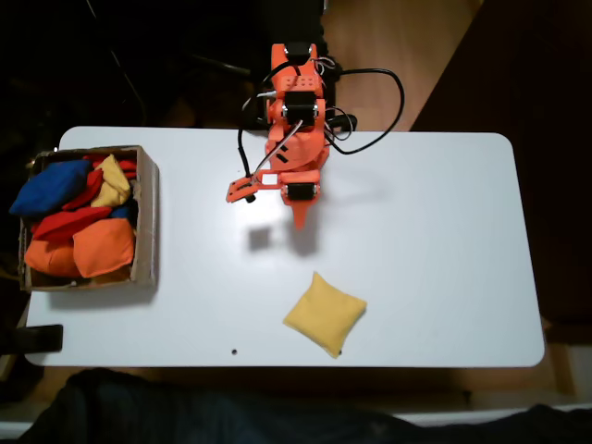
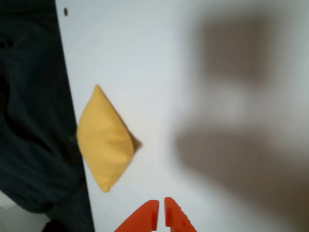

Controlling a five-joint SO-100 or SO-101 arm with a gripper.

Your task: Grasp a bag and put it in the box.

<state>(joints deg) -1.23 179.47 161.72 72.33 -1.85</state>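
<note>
Pincer [image 2: 161, 212] of orange plastic hangs clenched and empty, the square yellow fabric bag [image 1: 324, 314] lying ahead of it, the brown cardboard box [image 1: 145, 222] well aside, likely awaiting approach.

I stand on a white surface [image 1: 435, 250] with rounded corners, lit brightly enough from above that soft grey shadows fall across it. Beyond its far edge, in the fixed view, a strip of light wooden floor [image 1: 398, 46] shows between dark, unlit areas. Along the near edge lies a dark cloth [image 1: 185, 412], which my wrist view also shows beside the surface.
</note>
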